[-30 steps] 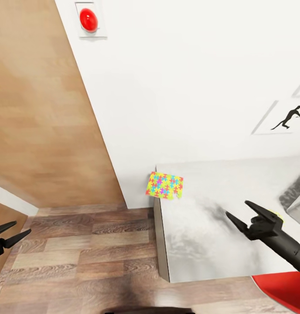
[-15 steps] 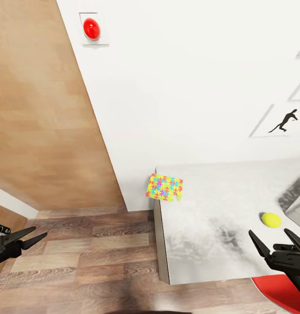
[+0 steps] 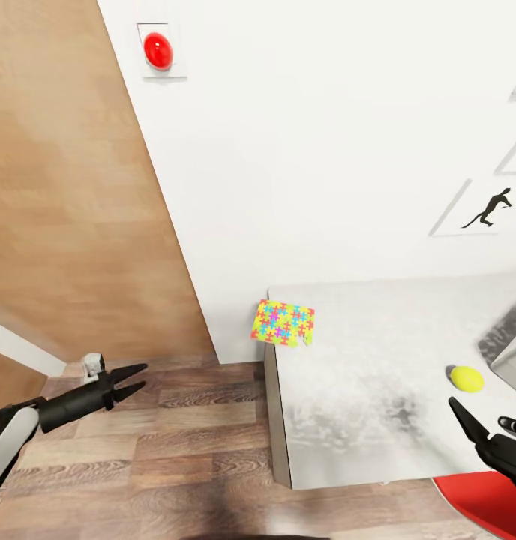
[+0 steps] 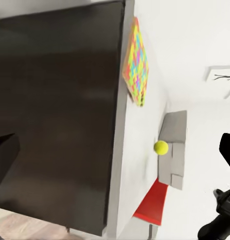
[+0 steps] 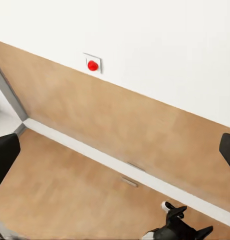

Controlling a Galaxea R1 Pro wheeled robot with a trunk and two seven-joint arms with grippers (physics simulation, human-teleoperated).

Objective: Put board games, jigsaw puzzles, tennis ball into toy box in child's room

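Two grippers show from my head camera: left gripper (image 3: 136,377) spread narrowly over the floor (image 3: 138,442), right gripper (image 3: 489,433) spread wide just short of the tennis ball (image 3: 466,378); the jigsaw puzzle (image 3: 283,322) lies beyond. My left wrist camera sees the ball ahead on the table (image 4: 140,135).
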